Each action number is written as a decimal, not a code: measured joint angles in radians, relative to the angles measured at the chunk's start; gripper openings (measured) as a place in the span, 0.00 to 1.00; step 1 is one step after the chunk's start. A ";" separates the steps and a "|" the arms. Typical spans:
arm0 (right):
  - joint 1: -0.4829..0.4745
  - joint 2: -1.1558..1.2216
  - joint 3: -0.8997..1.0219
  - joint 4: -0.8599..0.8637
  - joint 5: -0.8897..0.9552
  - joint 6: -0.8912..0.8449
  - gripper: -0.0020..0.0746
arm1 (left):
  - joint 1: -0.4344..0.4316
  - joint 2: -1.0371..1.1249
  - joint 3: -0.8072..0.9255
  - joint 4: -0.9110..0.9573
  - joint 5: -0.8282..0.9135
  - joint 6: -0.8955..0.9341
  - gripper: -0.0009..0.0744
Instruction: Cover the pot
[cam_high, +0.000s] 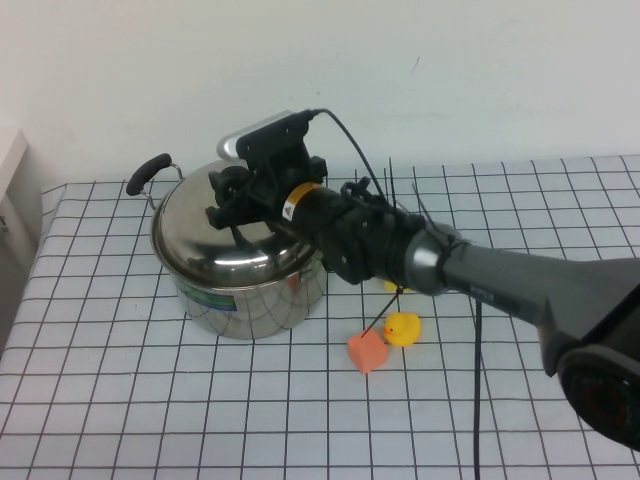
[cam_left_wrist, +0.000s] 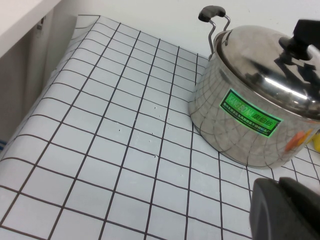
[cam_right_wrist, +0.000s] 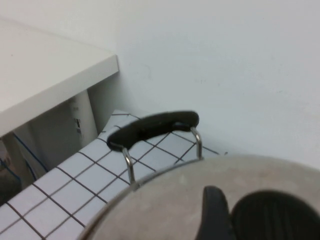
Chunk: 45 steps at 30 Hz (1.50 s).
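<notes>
The shiny steel pot (cam_high: 243, 303) with a green label (cam_left_wrist: 252, 117) stands on the checked cloth at the left of the middle. Its black side handle (cam_high: 148, 172) sticks up at the back left, and also shows in the right wrist view (cam_right_wrist: 152, 127). The domed steel lid (cam_high: 215, 250) lies on top of the pot. My right gripper (cam_high: 228, 195) reaches over from the right and is open around the lid's black knob (cam_right_wrist: 272, 217). My left gripper (cam_left_wrist: 280, 200) is low over the cloth in front of the pot, shut and empty, and is out of the high view.
A yellow duck (cam_high: 402, 328) and an orange-red toy (cam_high: 367, 351) lie on the cloth right of the pot, under my right arm. A white shelf (cam_left_wrist: 20, 20) stands beyond the table's left edge. The wall is close behind the pot.
</notes>
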<state>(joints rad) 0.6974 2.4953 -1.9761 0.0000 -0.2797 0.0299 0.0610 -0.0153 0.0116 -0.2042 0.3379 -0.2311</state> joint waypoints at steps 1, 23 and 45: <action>0.000 -0.012 0.000 0.000 0.014 0.000 0.61 | 0.000 0.000 0.000 0.000 0.000 0.000 0.01; 0.000 -0.849 0.570 -0.094 0.370 -0.098 0.03 | 0.000 0.000 0.000 0.000 0.000 -0.002 0.01; 0.000 -1.626 1.198 -0.300 0.632 -0.155 0.02 | 0.000 0.000 0.000 0.000 0.000 -0.002 0.01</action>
<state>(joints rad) 0.6974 0.8695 -0.7782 -0.3004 0.3524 -0.1256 0.0610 -0.0153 0.0116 -0.2042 0.3379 -0.2333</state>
